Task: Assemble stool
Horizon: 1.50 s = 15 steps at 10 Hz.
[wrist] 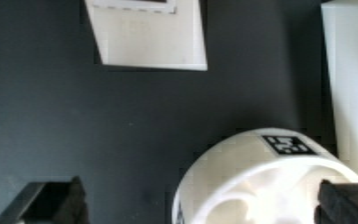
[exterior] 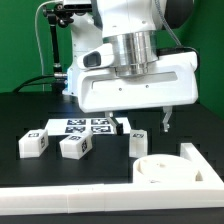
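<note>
Wrist view: seat (wrist: 265, 172) lies below the hand (wrist: 197, 205), off-centre.

The arm's (exterior: 135, 40) white gripper (exterior: 141, 124) hangs over the black table (exterior: 30, 110), its two dark fingers (exterior: 166, 121) spread wide apart. Under and behind it lies the marker board (exterior: 85, 126). Three white tagged legs sit in a row near the board: the left leg (exterior: 33, 142), the middle leg (exterior: 76, 146) and the right leg (exterior: 138, 141), which is just below the gripper. The round seat (exterior: 163, 171) lies flat at the exterior view's right, in the corner of the white wall (exterior: 70, 196), close to the right leg.
</note>
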Available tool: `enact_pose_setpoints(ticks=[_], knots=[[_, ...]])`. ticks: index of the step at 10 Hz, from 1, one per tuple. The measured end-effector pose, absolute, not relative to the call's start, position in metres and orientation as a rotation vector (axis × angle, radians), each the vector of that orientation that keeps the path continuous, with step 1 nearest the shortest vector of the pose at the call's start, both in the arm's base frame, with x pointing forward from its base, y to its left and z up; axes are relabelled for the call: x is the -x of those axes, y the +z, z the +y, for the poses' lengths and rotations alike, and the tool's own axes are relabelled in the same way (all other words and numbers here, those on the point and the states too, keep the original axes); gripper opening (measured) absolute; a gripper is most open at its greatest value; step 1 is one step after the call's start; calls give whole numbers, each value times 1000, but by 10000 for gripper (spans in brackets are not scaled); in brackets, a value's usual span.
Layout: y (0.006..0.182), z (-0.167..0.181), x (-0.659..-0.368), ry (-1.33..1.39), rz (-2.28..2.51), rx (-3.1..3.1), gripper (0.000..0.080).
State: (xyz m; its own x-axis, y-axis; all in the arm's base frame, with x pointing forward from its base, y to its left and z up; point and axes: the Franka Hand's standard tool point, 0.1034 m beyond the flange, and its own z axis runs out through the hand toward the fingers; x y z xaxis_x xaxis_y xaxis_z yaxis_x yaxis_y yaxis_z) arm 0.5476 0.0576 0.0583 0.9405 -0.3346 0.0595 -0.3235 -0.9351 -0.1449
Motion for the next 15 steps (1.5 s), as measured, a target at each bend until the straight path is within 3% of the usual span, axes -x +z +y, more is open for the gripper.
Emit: enact_pose_setpoints(ticks=[3, 8, 15], knots=[[46, 62, -538, -118, 438, 2981, 649], [44, 61, -533, -38, 415, 2987, 649], [40, 53, -520, 697, 345, 2880, 649]])
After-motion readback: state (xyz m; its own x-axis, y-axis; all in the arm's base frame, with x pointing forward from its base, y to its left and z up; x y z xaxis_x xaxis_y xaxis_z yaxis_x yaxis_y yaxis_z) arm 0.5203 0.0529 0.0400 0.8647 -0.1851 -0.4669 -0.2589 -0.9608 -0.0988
